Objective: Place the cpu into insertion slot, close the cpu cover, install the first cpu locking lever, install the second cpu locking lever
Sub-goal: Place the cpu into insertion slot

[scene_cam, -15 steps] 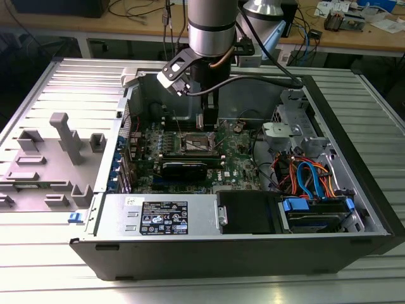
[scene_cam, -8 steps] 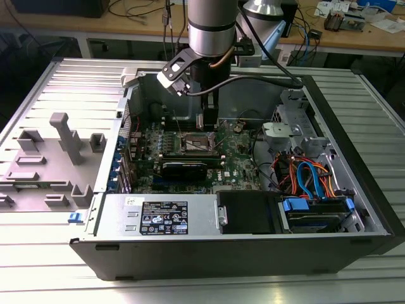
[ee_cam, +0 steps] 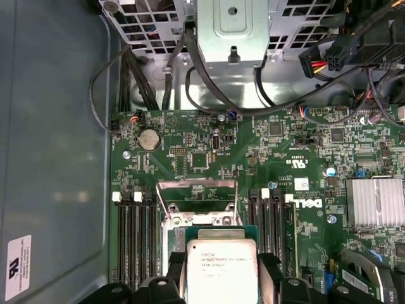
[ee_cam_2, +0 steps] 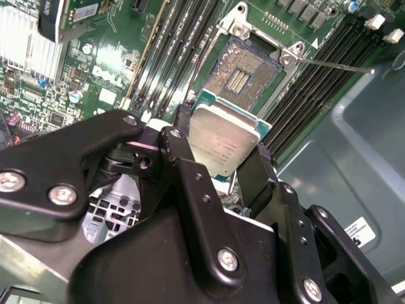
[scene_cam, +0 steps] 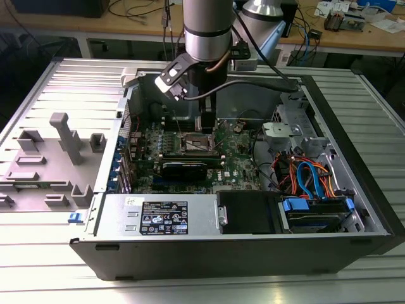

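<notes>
Case [scene_cam: 221,256] lies open on its side, with the power supply box [scene_cam: 163,218] along the near edge and the green motherboard [ee_cam: 209,136] beyond it. The arm hangs over the board. Its gripper [ee_cam_2: 220,152] is closed to chip width, fingers clamped on two opposite edges of the cpu [ee_cam: 220,269], silver top facing the cameras.

The chip hovers just beside the insertion slot [ee_cam_2: 243,69], above the board and not yet seated. The cpu cover [ee_cam: 197,187] stands swung up, leaving the socket bare.

The danger, as I see it, is alignment. If the chip comes down skewed or off-centre, a corner could land on the rim or scrape the fine contacts. A thin edge grip like this could also let it slip or tip.

As for writing, there is a printed label on the power supply, a white sticker [ee_cam: 17,266] on the case wall, white lettering on the board and fine print on the chip's lid.
</notes>
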Tool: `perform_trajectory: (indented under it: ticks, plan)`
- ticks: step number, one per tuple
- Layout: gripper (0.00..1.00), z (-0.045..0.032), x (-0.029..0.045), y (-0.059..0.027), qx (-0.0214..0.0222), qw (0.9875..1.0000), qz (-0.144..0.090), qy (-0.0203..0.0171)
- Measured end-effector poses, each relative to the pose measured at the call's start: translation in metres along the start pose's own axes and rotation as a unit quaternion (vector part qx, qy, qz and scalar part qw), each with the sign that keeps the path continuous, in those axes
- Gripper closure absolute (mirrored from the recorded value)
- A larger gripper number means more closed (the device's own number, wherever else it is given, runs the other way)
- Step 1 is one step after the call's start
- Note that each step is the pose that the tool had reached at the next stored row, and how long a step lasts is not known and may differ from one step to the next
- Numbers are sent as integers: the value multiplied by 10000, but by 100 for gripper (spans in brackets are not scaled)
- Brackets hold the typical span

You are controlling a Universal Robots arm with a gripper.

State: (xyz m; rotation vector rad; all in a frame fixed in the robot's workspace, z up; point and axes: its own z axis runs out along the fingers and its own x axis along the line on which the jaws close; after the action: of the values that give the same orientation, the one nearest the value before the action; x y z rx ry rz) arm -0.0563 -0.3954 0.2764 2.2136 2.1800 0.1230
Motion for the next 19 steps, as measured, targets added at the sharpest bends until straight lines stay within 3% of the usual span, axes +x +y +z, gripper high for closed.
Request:
perform_trajectory:
  ticks: [4,12,19]
  plan:
    - [46,46,24,-47,-81,9999,-72,7]
    - [46,194,67,-131,-102,9998,-147,1]
    - [46,194,67,-134,-103,9998,-147,1]
